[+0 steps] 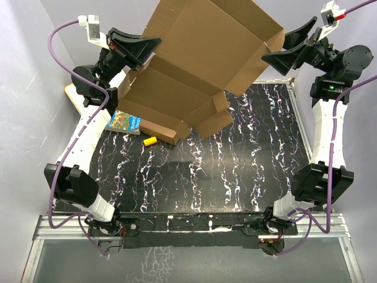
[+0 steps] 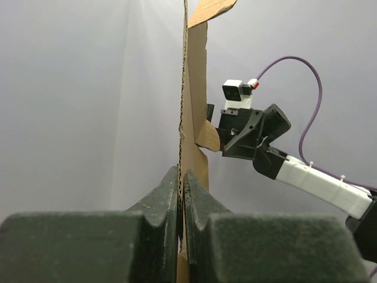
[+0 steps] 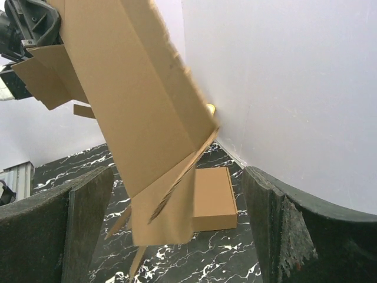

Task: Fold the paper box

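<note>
The paper box (image 1: 200,65) is an unfolded brown cardboard sheet with creases and flaps, held up in the air and tilted over the back of the table. My left gripper (image 1: 150,50) is shut on its left edge; in the left wrist view the fingers (image 2: 171,188) pinch the corrugated edge of the paper box (image 2: 194,88). My right gripper (image 1: 284,46) stands open at the sheet's right edge. In the right wrist view the paper box (image 3: 129,88) hangs in front of my right gripper (image 3: 177,203), and neither of its pads touches the cardboard.
A closed flat brown box (image 1: 165,131) lies on the black marbled table (image 1: 235,165) under the sheet, also visible as the flat box (image 3: 215,197). A colourful book (image 1: 123,122) and a small yellow object (image 1: 150,141) lie beside it. White walls stand close behind and on both sides.
</note>
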You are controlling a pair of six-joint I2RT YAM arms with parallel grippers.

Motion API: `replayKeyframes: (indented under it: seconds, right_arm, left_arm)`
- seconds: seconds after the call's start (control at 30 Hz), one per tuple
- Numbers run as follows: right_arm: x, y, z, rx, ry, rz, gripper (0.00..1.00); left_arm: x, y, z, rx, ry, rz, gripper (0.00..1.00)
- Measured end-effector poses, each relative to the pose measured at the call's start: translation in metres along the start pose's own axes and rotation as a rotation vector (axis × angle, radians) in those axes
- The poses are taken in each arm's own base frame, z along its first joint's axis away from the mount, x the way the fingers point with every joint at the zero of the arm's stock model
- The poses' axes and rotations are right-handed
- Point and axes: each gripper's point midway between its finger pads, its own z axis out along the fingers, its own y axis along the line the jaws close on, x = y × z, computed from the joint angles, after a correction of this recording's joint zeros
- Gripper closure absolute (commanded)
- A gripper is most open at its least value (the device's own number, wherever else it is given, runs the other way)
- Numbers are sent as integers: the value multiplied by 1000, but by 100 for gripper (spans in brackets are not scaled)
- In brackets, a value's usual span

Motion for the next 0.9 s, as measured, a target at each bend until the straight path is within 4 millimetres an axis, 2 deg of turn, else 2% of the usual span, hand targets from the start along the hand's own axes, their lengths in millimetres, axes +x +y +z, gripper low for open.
replayKeyframes:
  seconds: [0.13, 0.4, 0.6, 0.9]
  right_arm:
    - [2, -2, 0, 7, 5, 16, 6]
    - [4, 0, 0, -4, 14, 15, 22]
    - [9, 8, 3, -44, 36, 17, 35]
    - [16, 24, 10, -118, 69, 4, 56]
  left_arm:
    - [7, 0, -1, 24, 22, -26, 100]
    - [12, -3, -1, 69, 40, -55, 100]
    - [11, -6, 1, 99, 43, -64, 100]
    - [18, 0, 1, 103, 55, -93, 100]
